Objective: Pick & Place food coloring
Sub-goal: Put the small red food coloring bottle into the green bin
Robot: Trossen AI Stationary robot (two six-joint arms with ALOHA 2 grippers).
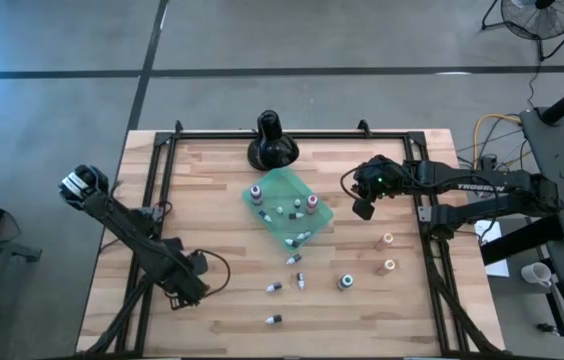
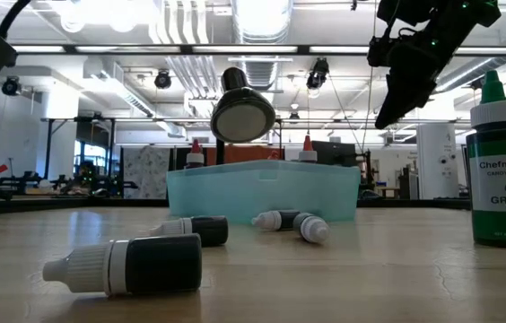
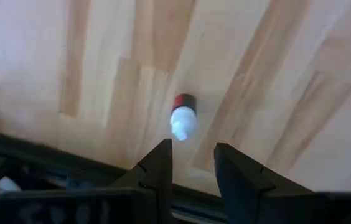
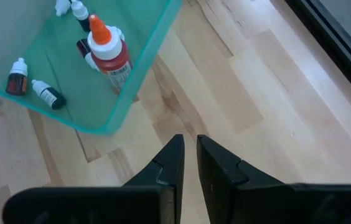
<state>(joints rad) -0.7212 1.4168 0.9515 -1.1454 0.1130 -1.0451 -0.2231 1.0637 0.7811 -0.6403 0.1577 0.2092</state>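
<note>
I am working over the wooden worktop (image 1: 212,190), where the teal tray (image 1: 297,190) is sitting near the centre in front of the black stand (image 1: 271,140). My right hand (image 1: 363,208) is hovering above the worktop just beside the tray's right edge, its fingers (image 4: 174,163) closed and carrying nothing. My left hand (image 1: 184,296) is waiting low at the front left of the worktop, its fingers (image 3: 161,163) slightly parted and empty.

The food coloring is lying in two groups. Several bottles, among them a red bottle with an orange cap (image 4: 106,51), are already resting in the tray. Others are lying loose on the worktop in front of it: a group of small fallen bottles (image 1: 298,281), an upright green bottle (image 1: 345,282) and two orange-capped bottles (image 1: 388,252) further right. One small bottle with a white cap (image 3: 182,117) is lying on its side ahead of my left hand.

Risks from here, as I am judging them: the fallen bottles are round and may roll away from closing fingers; the right hand is riding close to the tray wall, so a careless descent may knock the tray and topple its upright bottles; the small size of each bottle is leaving little margin for an off-centre grip
</note>
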